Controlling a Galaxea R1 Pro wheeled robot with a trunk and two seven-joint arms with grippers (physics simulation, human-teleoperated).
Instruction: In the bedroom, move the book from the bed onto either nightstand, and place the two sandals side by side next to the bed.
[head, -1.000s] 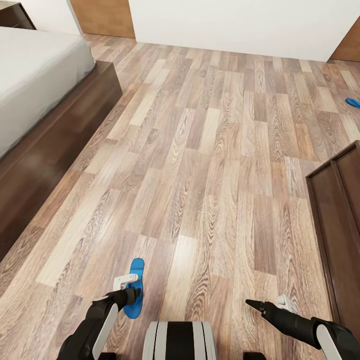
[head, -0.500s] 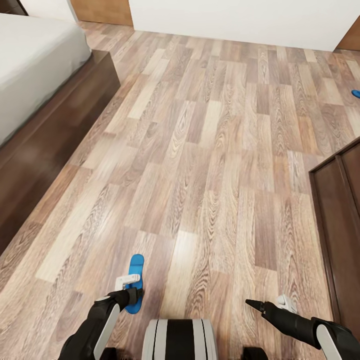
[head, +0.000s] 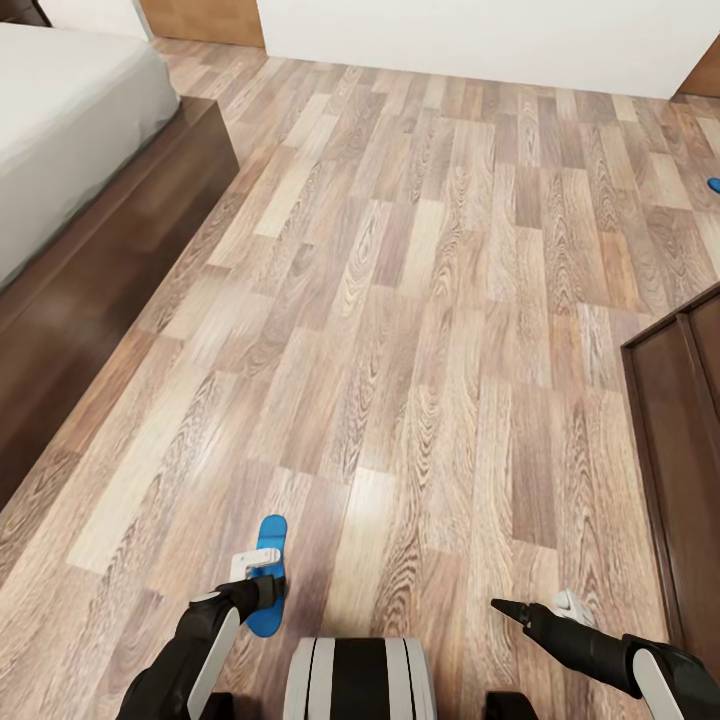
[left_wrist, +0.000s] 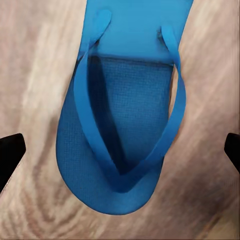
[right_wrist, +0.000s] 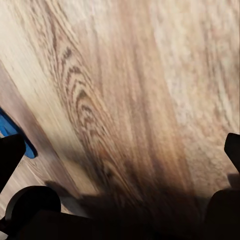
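Head view: a wood-plank floor (head: 430, 300) of mixed tan and grey-brown boards with bold grain runs up to a plain white wall (head: 480, 40). At the left stands the bed (head: 110, 220), a low dark brown wooden frame with smooth flat sides carrying a plain off-white mattress. At the right edge is a dark brown panelled piece of furniture (head: 680, 450) with a raised border. One bright blue sandal (head: 266, 575), thin, flat and rounded at the ends, lies on the floor directly under the left gripper (head: 255, 575), well apart from the bed. A sliver of the second sandal (head: 714, 185) shows at the far right edge, far across the floor from the first. Left wrist view: the sandal (left_wrist: 125, 130) has a finely dotted footbed and a smooth V-shaped strap; the two black fingertips (left_wrist: 10, 152) stand wide apart on either side of it, touching nothing, so this gripper is spread and empty. The right gripper (head: 530, 610) is dark and tapering and hangs over bare boards; its fingertips (right_wrist: 10, 150) are likewise spread, with only grained wood between them.
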